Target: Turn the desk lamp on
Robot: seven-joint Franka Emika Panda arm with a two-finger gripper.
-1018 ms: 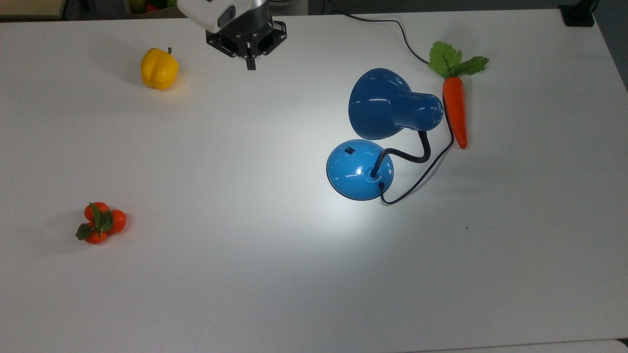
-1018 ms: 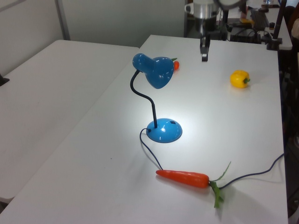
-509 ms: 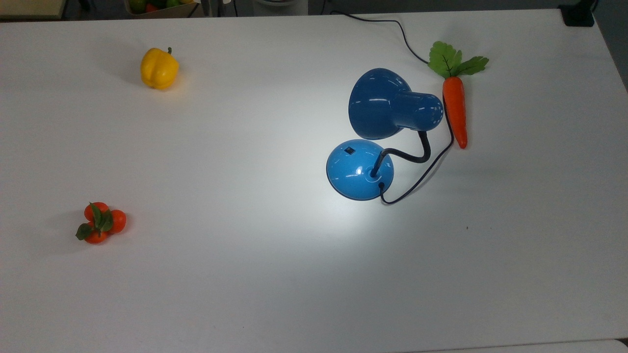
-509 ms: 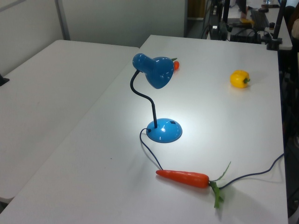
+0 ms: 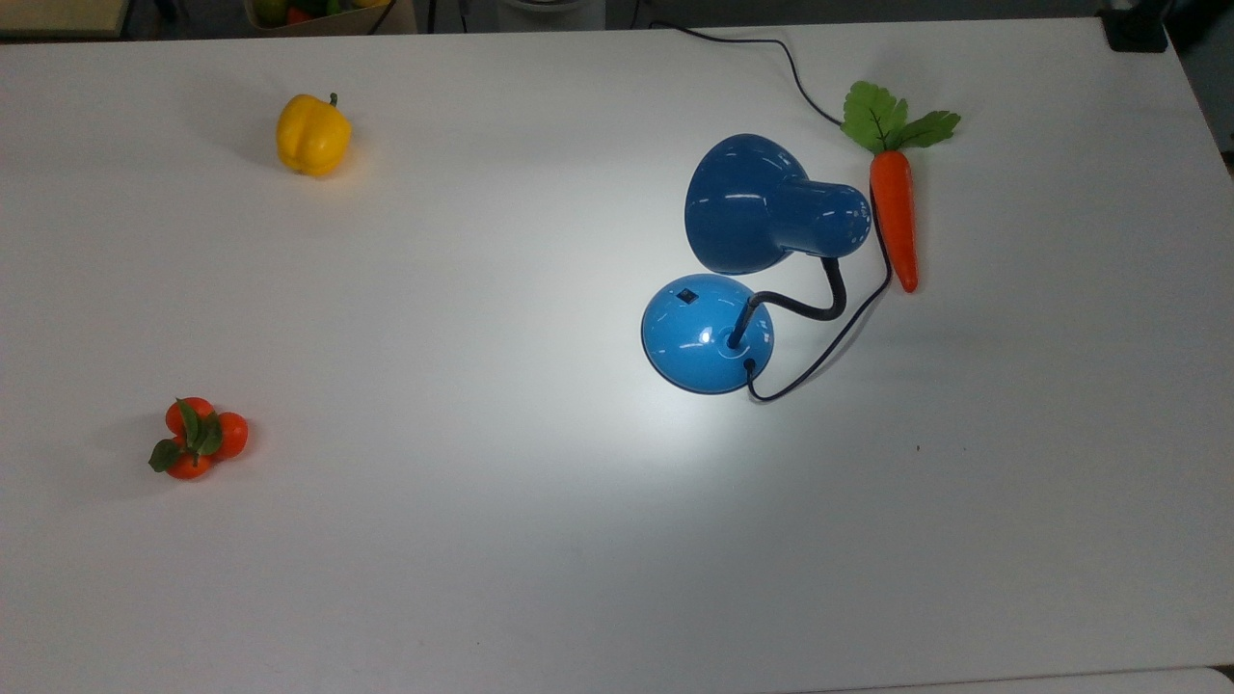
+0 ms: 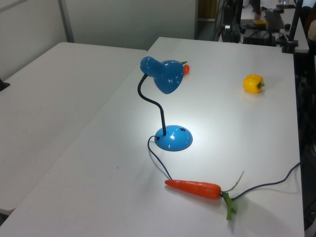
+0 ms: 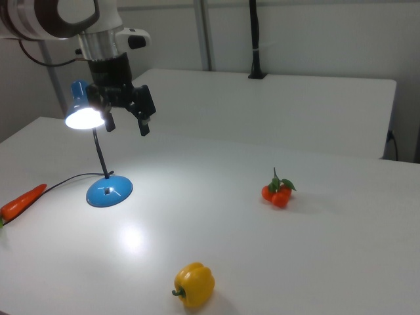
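The glossy blue desk lamp (image 5: 762, 202) stands right of centre in the top view. Its bell shade hangs over the round base (image 5: 707, 333), which carries a small black switch (image 5: 685, 295). The lamp is lit: the shade's mouth (image 7: 84, 117) glows and a bright pool lies on the white table around the base (image 6: 173, 138). A black cord (image 5: 829, 357) loops away from the base. My gripper (image 7: 125, 125) hangs high above the table beside the shade in the right view. It is open, holds nothing, and stands apart from the lamp.
A toy carrot (image 5: 894, 217) lies beside the cord. A yellow pepper (image 5: 312, 134) sits at the top view's upper left, and a cluster of small tomatoes (image 5: 198, 439) at the top view's lower left. A second white table (image 6: 49, 89) adjoins on the left view's left.
The arm and gripper, over the table's far edge one second ago, rose out of the top view and nearly out of the left view. The lamp stayed lit and nothing on the table moved.
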